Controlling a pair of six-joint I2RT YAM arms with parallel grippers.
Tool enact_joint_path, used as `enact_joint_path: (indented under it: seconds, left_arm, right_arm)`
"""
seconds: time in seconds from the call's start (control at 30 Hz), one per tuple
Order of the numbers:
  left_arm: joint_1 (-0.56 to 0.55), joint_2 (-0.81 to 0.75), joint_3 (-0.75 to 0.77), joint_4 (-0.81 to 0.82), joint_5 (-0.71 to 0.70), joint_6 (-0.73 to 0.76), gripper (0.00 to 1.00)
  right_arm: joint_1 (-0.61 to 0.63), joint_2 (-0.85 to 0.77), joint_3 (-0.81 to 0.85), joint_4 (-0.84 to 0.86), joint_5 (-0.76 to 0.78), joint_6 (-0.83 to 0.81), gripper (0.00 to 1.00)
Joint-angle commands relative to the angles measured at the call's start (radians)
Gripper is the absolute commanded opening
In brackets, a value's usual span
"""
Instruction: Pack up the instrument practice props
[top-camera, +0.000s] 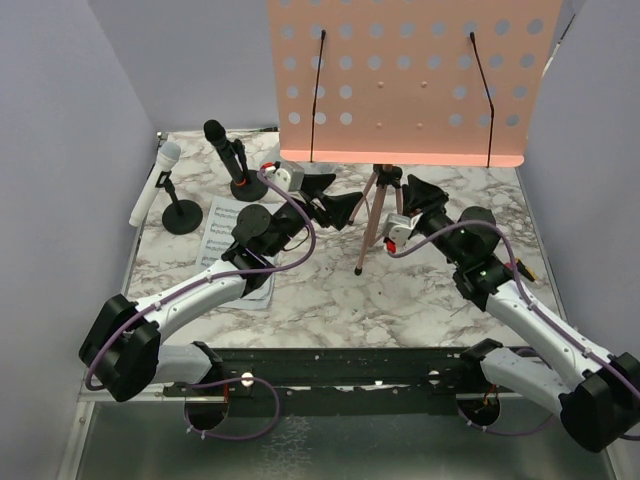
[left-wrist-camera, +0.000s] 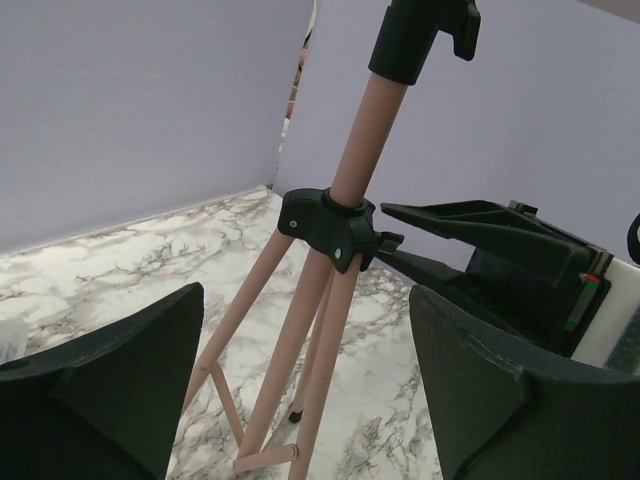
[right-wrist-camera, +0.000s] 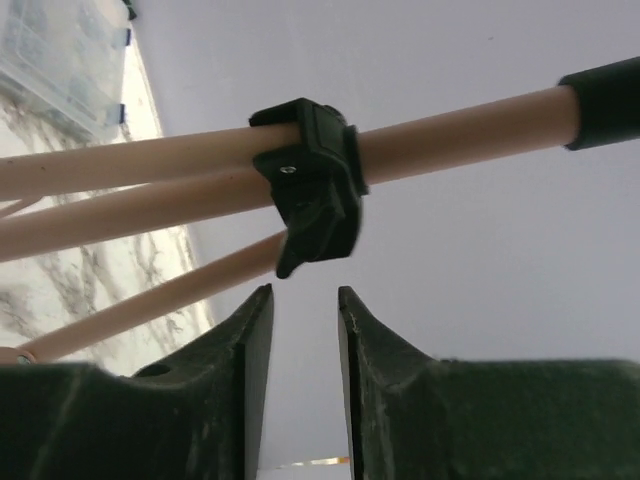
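One pink board (top-camera: 405, 75) on one tripod (top-camera: 372, 215), rear centre. Two mics at left: black mic (top-camera: 224, 145) in rear holder (top-camera: 248, 188), white mic (top-camera: 155, 180) in near holder (top-camera: 181, 217). Sheet-music pages (top-camera: 225, 235) lie beside them, count unclear. Left gripper (top-camera: 335, 198) gapes wide and empty, facing the tripod. Right gripper (right-wrist-camera: 303, 292) is slightly parted and empty, just beside it.

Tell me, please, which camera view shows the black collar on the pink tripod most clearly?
The left wrist view: the collar shows whole and upright, with the pole above and the legs spreading below. The right wrist view has it close but sideways, legs cropped. The top view shows only a small dark knot.
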Motion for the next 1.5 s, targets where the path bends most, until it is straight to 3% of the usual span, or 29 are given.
enact_joint_path:
  seconds: [0.0, 0.13, 0.33, 0.47, 0.63, 0.73, 0.93, 1.07, 1.2, 1.47]
  left_arm:
    - [-0.006, 0.001, 0.015, 0.041, 0.012, 0.023, 0.85]
    - [-0.021, 0.018, 0.020, 0.067, -0.004, 0.060, 0.85]
    - [-0.093, 0.057, 0.029, 0.150, -0.093, 0.173, 0.84]
    - [-0.149, 0.074, 0.019, 0.206, -0.225, 0.266, 0.85]
    - [-0.163, 0.088, 0.009, 0.233, -0.256, 0.290, 0.85]
    - [-0.165, 0.065, -0.030, 0.233, -0.267, 0.287, 0.85]
    - [-0.164, -0.005, -0.114, 0.214, -0.297, 0.259, 0.85]
    - [-0.165, -0.035, -0.136, 0.182, -0.308, 0.245, 0.85]
    - [-0.165, -0.049, -0.135, 0.158, -0.310, 0.243, 0.85]
    - [-0.165, -0.050, -0.127, 0.136, -0.299, 0.238, 0.85]
  right_arm:
    - [-0.003, -0.088, 0.000, -0.035, 0.023, 0.174, 0.42]
    - [-0.003, -0.171, -0.056, 0.000, 0.035, 0.482, 0.57]
    - [-0.003, -0.255, -0.167, 0.202, 0.069, 1.029, 0.68]
    - [-0.003, -0.237, -0.227, 0.345, 0.100, 1.280, 0.69]
    - [-0.003, -0.195, -0.244, 0.454, 0.180, 1.523, 0.70]
    - [-0.003, -0.173, -0.210, 0.458, 0.203, 1.648, 0.70]
    - [-0.003, -0.135, -0.135, 0.358, 0.396, 1.978, 0.69]
    - [-0.003, -0.103, -0.066, 0.272, 0.451, 2.119, 0.69]
    - [-0.003, -0.052, 0.036, 0.109, 0.462, 2.156, 0.69]
    - [-0.002, -0.013, 0.059, -0.028, 0.433, 2.226, 0.57]
